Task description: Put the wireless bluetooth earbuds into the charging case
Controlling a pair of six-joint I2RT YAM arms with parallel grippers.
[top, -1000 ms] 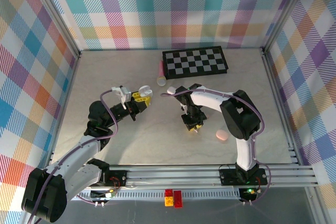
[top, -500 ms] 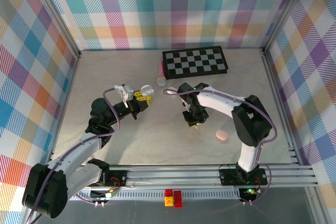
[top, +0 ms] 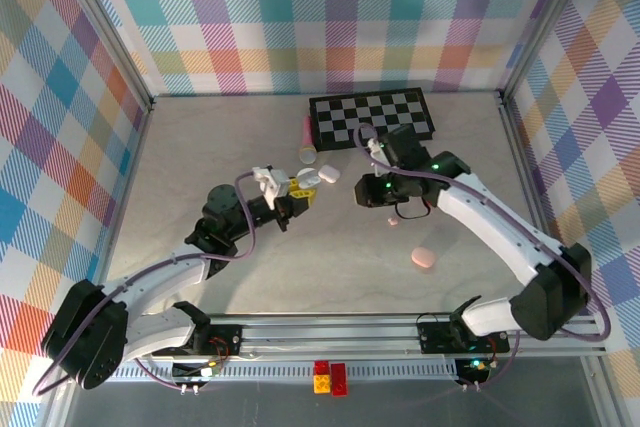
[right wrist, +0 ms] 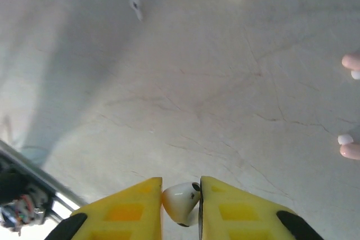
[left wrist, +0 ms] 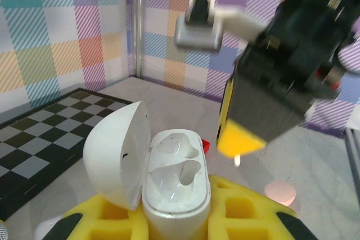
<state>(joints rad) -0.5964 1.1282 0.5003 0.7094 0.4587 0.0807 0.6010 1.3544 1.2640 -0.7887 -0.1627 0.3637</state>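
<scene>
Right wrist view, right end effector (right wrist: 181, 213) pinching glossy white earbud (right wrist: 180, 199), left end effector (left wrist: 175, 223) clamped on open white case (left wrist: 171, 181)

The top external camera sits high above and behind both arm bases, looking down and forward over the whole table (top: 200, 147), well apart from the left gripper (top: 298, 190) and the right gripper (top: 372, 194). The left wrist camera sits close behind its own fingers and faces out low along them: the open charging case (left wrist: 171, 181) lies just ahead, the right gripper beyond it, the checkerboard (left wrist: 34, 155) off to the left. The right wrist camera looks down past its fingertips, the earbud (right wrist: 181, 199) between them, onto the tabletop beneath. The top and left wrist views share the right gripper and the checkerboard.
</scene>
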